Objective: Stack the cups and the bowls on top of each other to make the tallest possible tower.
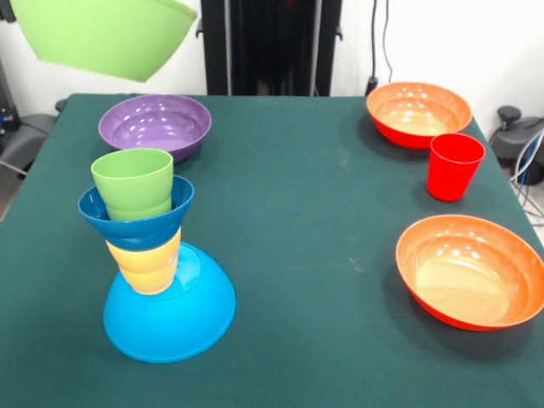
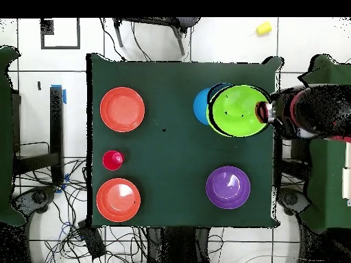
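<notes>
Green felt covers the table; claw grips green bowl.

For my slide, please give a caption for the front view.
Green bowl held high above a tower built on an upturned light-blue bowl.

Robotics lab: green-clothed table, tiled floor (loose cables)

Gripped in gripper: raised bowl, partly over tower; well apart, lone cup between two wide bowls.
</notes>
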Motion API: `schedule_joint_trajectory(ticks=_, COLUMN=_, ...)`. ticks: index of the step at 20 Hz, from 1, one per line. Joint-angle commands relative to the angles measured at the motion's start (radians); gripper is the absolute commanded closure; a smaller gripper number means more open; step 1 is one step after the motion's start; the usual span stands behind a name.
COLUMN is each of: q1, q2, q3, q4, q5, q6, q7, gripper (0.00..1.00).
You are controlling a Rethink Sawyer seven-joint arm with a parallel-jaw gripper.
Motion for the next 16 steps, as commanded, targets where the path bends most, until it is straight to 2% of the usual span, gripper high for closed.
schedule_joint_trajectory(ticks=1, q1=-0.029, q2=0.094, q3=0.056, q4=0.02, q5=0.031, q6=-0.036, q7=-0.173, gripper=1.0)
schedule_joint_trajectory(ticks=4, q1=-0.064, q2=0.09, q3=0.092, q4=0.046, q5=0.084, q6=-0.018, q7=-0.166, gripper=1.0)
schedule_joint_trajectory(ticks=7, q1=-0.082, q2=0.103, q3=0.116, q4=0.052, q5=0.107, q6=-0.006, q7=-0.162, gripper=1.0)
schedule_joint_trajectory(ticks=16, q1=-0.131, q2=0.121, q3=0.16, q4=0.091, q5=0.105, q6=-0.001, q7=-0.187, gripper=1.0)
